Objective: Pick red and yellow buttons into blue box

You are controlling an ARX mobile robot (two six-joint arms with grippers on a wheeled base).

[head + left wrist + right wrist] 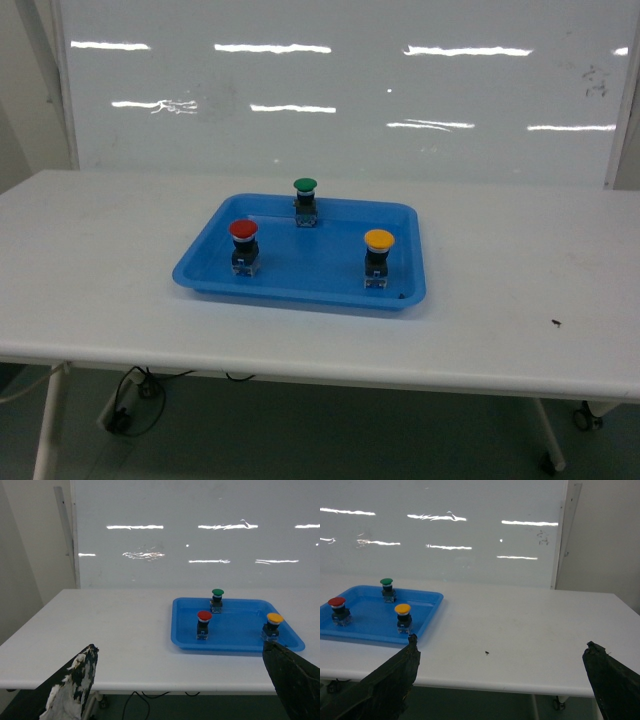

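We see both grippers spread and empty, short of the surface (520, 330). The red button (243, 246) stands upright on the shallow blue tray's (300, 285) left, nearer our left gripper (180, 680); the yellow button (378, 256) is nearer our right gripper (500, 675). No other blue box shows.

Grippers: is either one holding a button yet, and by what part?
No. Both the left gripper and right gripper are open and empty. The red button and yellow button stand upright in the blue tray.
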